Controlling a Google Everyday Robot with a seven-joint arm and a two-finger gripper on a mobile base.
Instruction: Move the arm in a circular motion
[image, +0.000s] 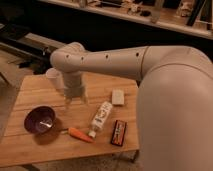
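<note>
The off-white arm (165, 85) fills the right side of the camera view. Its thick segment with small dark holes runs left to a rounded elbow (67, 57). The ribbed wrist (74, 90) points down over the wooden table (35, 150). The small two-fingered gripper (75, 104) hangs well above the table's middle, to the right of the purple bowl (40, 120) and above the carrot (80, 134). It holds nothing that I can see.
On the table lie a white bottle (101, 118), a small white box (118, 96), a dark snack bar (118, 132) and a white cup (53, 76) behind the wrist. A dark counter (150, 20) runs along the back.
</note>
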